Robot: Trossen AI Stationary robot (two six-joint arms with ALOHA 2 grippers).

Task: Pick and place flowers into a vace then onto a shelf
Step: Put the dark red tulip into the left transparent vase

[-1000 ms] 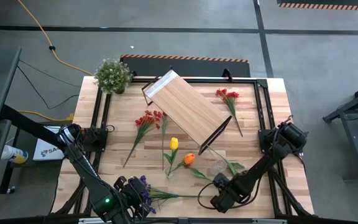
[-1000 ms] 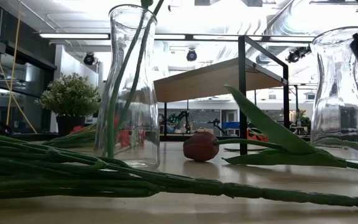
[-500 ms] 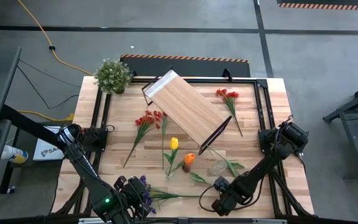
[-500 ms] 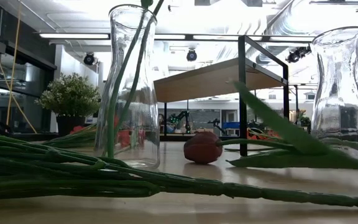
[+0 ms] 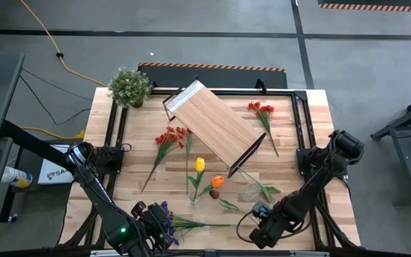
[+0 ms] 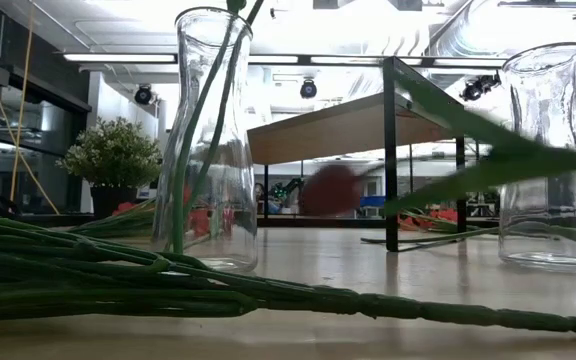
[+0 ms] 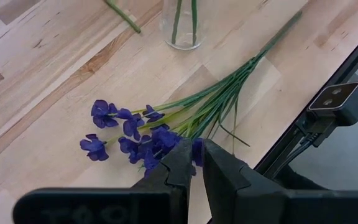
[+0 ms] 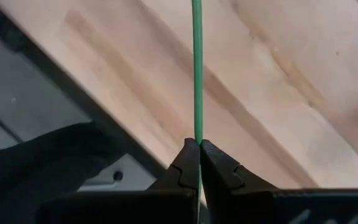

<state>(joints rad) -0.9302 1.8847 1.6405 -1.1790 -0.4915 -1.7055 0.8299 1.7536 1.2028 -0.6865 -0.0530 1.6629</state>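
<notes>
The butcher-block table point(image 5: 291, 114) carried everything, and I placed the rest by the shelf point(image 5: 214, 129), which lay slantwise across its middle with the potted plant point(image 5: 130, 86) off its far left corner. One red spray point(image 5: 262, 113) lay just right of the shelf, another red spray point(image 5: 168, 139) just left of it. Nearer me than the shelf stood a clear vase point(image 5: 195, 194) already holding a yellow tulip point(image 5: 200, 165), and a second, empty vase point(image 5: 250, 192) stood under the shelf's near right corner. My right gripper point(image 8: 196, 163), at the table's near edge well below the shelf, was clenched on the bare green stem point(image 8: 197, 68) of a dark red tulip point(image 5: 215, 193), whose head hung clear of the wood beside an orange tulip point(image 5: 217, 181). I judged it light and springy, top-heavy at the bloom, so a grip this far down lets it swing; higher up the stem would steady it. My left gripper point(image 7: 196, 163), near the same edge, was almost closed around nothing I could make out, hovering over the purple spray point(image 7: 135, 132).
</notes>
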